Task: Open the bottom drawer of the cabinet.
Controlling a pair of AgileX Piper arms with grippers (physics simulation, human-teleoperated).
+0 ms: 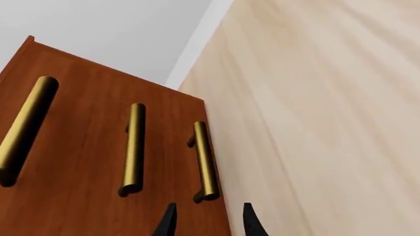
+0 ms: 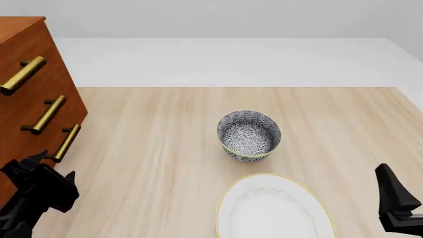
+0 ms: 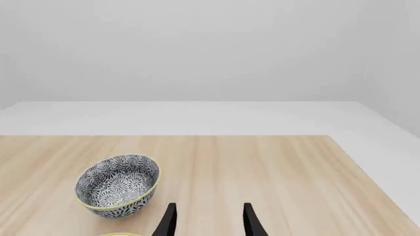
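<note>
The cabinet (image 2: 26,54) is a tall reddish-brown chest at the table's left edge, with three stacked drawers that each have a brass bar handle. The bottom drawer (image 2: 41,145) is the lowest, and its handle (image 2: 67,142) sits nearest the table. All three fronts look flush. In the left wrist view the bottom drawer (image 1: 172,157) and its handle (image 1: 204,162) lie just ahead of my left gripper (image 1: 207,222). That gripper is open and empty, close to the handle without touching it. It also shows in the front view (image 2: 45,168). My right gripper (image 3: 207,221) is open and empty at the near right (image 2: 394,196).
A patterned black-and-white bowl (image 2: 249,135) stands mid-table and also shows in the right wrist view (image 3: 118,186). A white plate with a yellow rim (image 2: 228,196) lies in front of it at the near edge. The wooden table (image 2: 158,129) ends at a white floor behind.
</note>
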